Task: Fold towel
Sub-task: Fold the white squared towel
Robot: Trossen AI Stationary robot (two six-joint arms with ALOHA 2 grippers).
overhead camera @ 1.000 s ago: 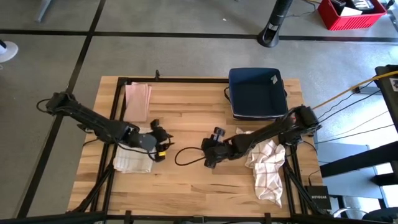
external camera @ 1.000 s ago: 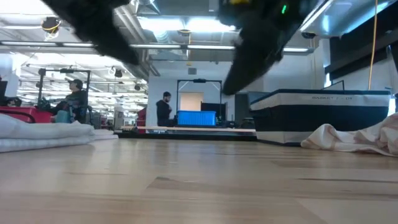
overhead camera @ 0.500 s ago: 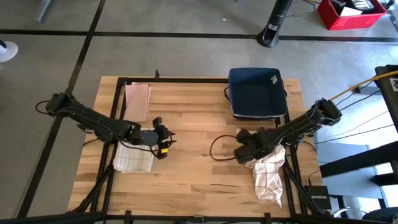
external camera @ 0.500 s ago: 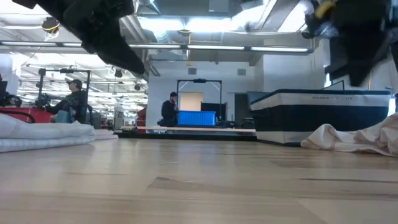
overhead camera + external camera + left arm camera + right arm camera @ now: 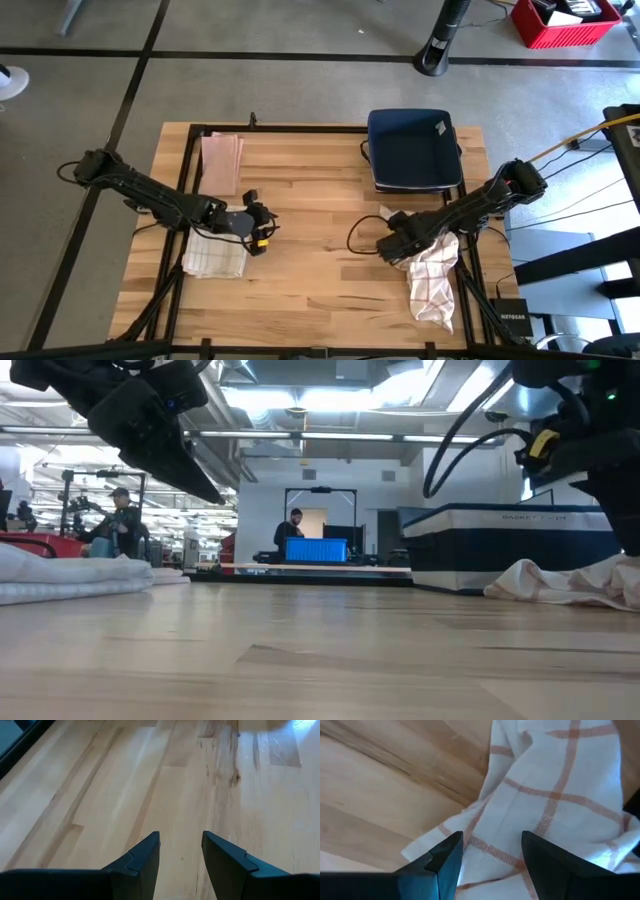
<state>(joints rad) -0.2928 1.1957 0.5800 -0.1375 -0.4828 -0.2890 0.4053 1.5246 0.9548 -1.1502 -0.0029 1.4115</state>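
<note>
A crumpled white towel with orange checks (image 5: 430,275) lies in a heap near the table's right edge; the right wrist view shows it (image 5: 555,805), and so does the low view (image 5: 570,582). My right gripper (image 5: 392,245) hangs open just above the heap's left end (image 5: 490,855), touching nothing. My left gripper (image 5: 257,227) is open over bare wood (image 5: 181,845), beside a folded white checked towel (image 5: 213,257) lying flat at the table's left. A folded pink towel (image 5: 222,163) lies flat farther back.
A dark blue basket (image 5: 414,150) stands at the far right of the table, behind the crumpled towel. A black cable loops out beside my right gripper. Bare wood spans the table's middle (image 5: 320,200). People show in the room beyond, in the low view.
My right gripper has swung from the table's middle toward the right edge and now stands over the crumpled towel's left end. The towel has not visibly moved, but my left gripper has come down a little.
</note>
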